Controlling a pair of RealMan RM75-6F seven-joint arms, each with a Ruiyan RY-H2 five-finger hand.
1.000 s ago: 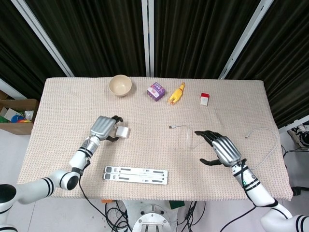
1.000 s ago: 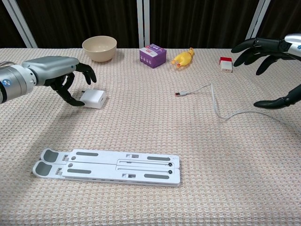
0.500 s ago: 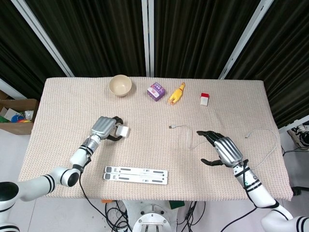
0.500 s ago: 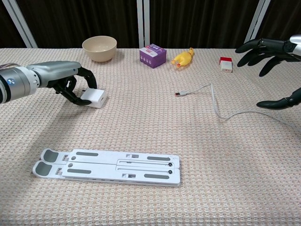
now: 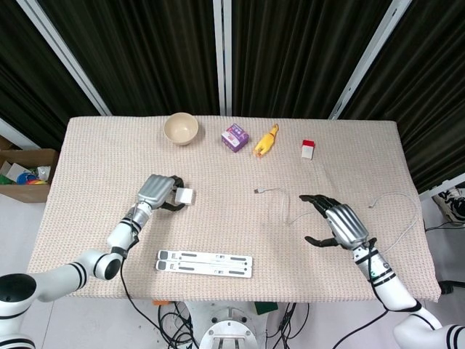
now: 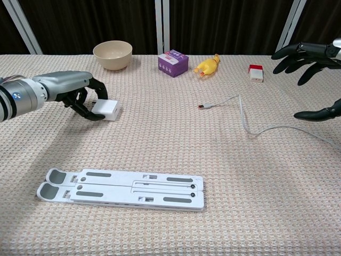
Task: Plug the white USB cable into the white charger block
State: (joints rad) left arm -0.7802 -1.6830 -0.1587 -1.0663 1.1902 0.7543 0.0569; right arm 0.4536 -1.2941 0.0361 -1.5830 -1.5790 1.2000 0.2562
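1 bowl [image 5: 181, 129] is the only container on the bench [image 5: 218, 240], sitting at about 11 o'clock from the bench centre; its cream inside shows nothing in it. Along the same far edge, toward 12 and 1 o'clock, lie a purple box [image 5: 235, 137], a yellow rubber chicken [image 5: 265, 139] and a small red-and-white block [image 5: 308, 149].

The left hand [image 5: 158, 190] has its dark fingers curled around the white charger [image 5: 184, 195] at about 9 o'clock; the fingers touch it, but whether it is lifted off the cloth cannot be told. The right hand [image 5: 338, 224] is at about 4 o'clock with fingers spread and nothing in it; the chest view cuts it off at the frame edge, showing only dark fingertips [image 6: 298, 52]. The white cable [image 6: 250, 125] lies loose on the cloth between the 2 hands, nearer the right one, its plug end [image 6: 203, 106] pointing toward 9 o'clock and well apart from the charger. Its far end lies on the bench at 3 o'clock. A flat white folding stand [image 5: 205, 263] lies at 7 o'clock near the front edge.

The bench is covered in beige woven cloth. Black curtains with white posts stand behind, and a cardboard box [image 5: 29, 174] of odds and ends sits on the floor at 9 o'clock.
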